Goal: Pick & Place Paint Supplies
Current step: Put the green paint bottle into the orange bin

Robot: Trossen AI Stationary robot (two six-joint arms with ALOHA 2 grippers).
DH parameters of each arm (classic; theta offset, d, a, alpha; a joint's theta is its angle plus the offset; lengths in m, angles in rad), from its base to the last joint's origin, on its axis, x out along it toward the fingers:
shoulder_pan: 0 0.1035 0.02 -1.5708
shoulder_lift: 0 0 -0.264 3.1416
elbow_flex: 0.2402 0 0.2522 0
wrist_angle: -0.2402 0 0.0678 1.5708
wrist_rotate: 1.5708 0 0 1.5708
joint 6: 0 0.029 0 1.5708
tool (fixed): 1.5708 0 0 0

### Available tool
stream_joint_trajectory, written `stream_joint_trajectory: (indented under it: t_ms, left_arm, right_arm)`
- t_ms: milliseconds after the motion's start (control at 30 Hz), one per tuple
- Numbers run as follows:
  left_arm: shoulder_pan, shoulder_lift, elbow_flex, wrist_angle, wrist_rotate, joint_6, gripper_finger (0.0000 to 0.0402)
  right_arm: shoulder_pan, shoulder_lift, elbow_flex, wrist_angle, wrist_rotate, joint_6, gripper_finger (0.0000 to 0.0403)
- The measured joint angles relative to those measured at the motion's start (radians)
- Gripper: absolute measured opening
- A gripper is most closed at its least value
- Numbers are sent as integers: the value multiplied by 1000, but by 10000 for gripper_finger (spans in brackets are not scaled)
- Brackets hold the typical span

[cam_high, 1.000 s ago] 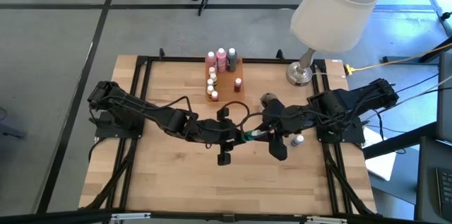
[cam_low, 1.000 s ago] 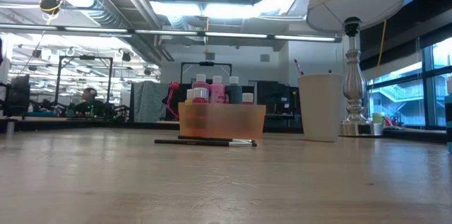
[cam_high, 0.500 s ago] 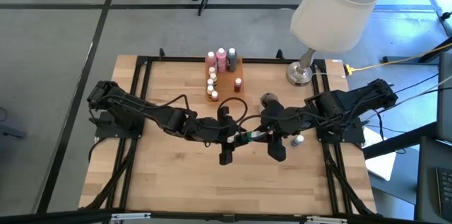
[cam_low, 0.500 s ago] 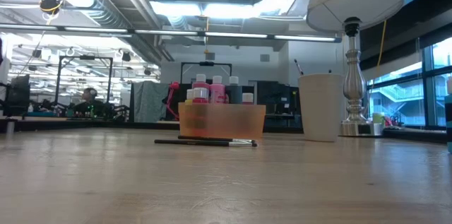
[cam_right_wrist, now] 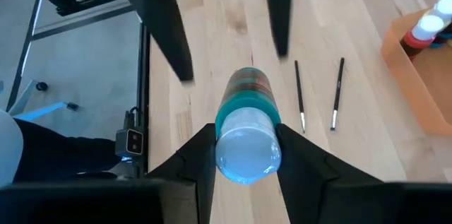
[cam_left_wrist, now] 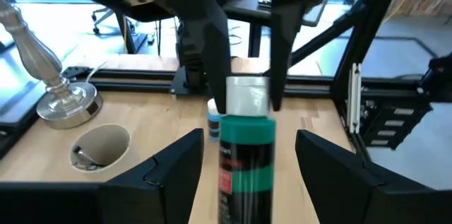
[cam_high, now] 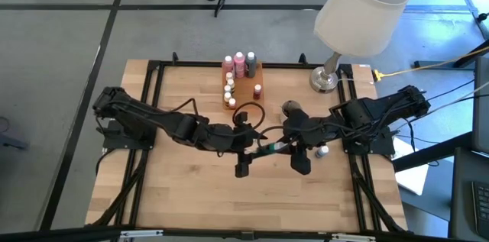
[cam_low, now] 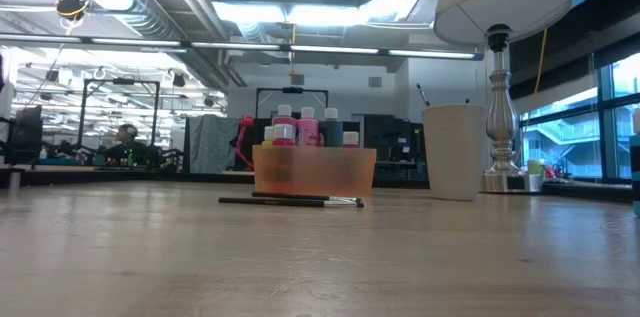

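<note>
A green paint bottle (cam_high: pixel 269 148) with a pale cap hangs above the table's middle, between my two grippers. My right gripper (cam_right_wrist: pixel 246 136) is shut on its cap end. My left gripper (cam_left_wrist: pixel 248 139) is open: its two fingers stand either side of the bottle's green body (cam_left_wrist: pixel 247 157) without touching it. Several more bottles stand in the orange tray (cam_high: pixel 246 88) at the far middle. Two dark-handled brushes (cam_right_wrist: pixel 299 97) lie flat on the wood below the grippers. My right gripper pinches the bottle's pale cap (cam_left_wrist: pixel 247 97) between its two fingers (cam_left_wrist: pixel 215 61). They come from the table's right, slanting down, and lie along the bottle. The bottle is clear of the table, its green body reaching toward my left gripper.
A round cup (cam_high: pixel 290 108) and a lamp's base (cam_high: pixel 325 80) stand at the far right, the shade overhanging that corner. A small white-capped bottle (cam_high: pixel 323 151) stands on the wood under my right arm. The near half of the table is bare wood.
My left arm has drawn back slightly toward the table's left edge and risen a little. The green bottle has stayed where it was, in my right gripper.
</note>
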Motion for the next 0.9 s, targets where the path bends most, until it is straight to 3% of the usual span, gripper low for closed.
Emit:
stream_joint_trajectory:
  t_ms: [433,600,900]
  left_arm:
    - [-34,-138,64,-277,-95,-26,221]
    - [-40,-193,64,-397,-94,-33,221]
    - [-46,-277,64,-623,-94,-52,221]
  right_arm:
    - [-24,-2,0,-75,45,25,119]
    - [-112,-2,0,-73,33,-24,119]
    - [-315,-2,1,-35,-113,-106,119]
